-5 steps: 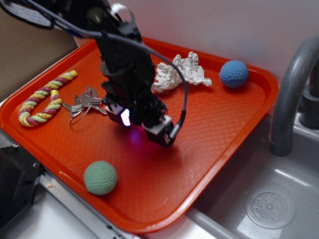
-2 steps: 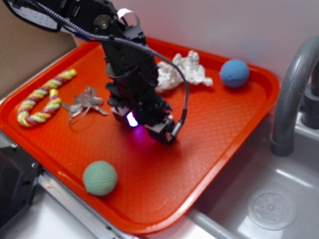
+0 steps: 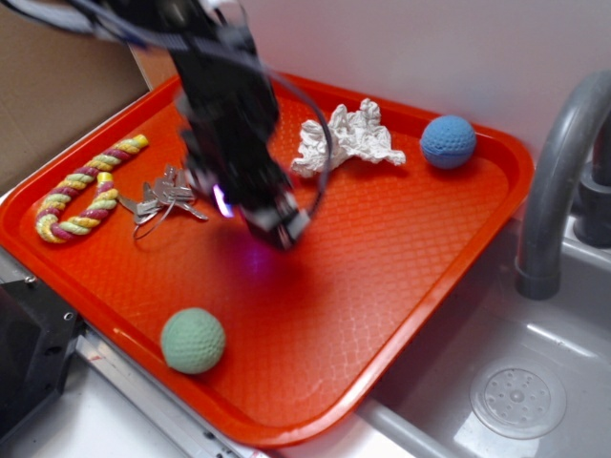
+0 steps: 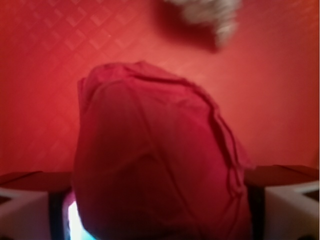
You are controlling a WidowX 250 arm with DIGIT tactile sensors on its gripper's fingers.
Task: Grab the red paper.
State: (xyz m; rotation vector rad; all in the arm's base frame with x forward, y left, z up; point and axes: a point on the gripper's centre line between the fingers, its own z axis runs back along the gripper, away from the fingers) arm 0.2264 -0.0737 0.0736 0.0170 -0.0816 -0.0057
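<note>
While blurred above the orange-red plastic tray (image 3: pixel 449 248), the black gripper (image 3: pixel 274 221) is clamped on the crumpled crimson paper wad (image 4: pixel 155 165), left of the white crumpled paper (image 3: pixel 346 139).

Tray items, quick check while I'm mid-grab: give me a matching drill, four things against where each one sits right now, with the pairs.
Things:
1. red paper
2. blue ball
3. green ball
4. rope toy

Places:
A. near edge of the tray
B. left end of the tray
C. between the fingers, filling the wrist view
D. far right corner, right of the white paper

Pairs: 1-C, 2-D, 3-A, 4-B
</note>
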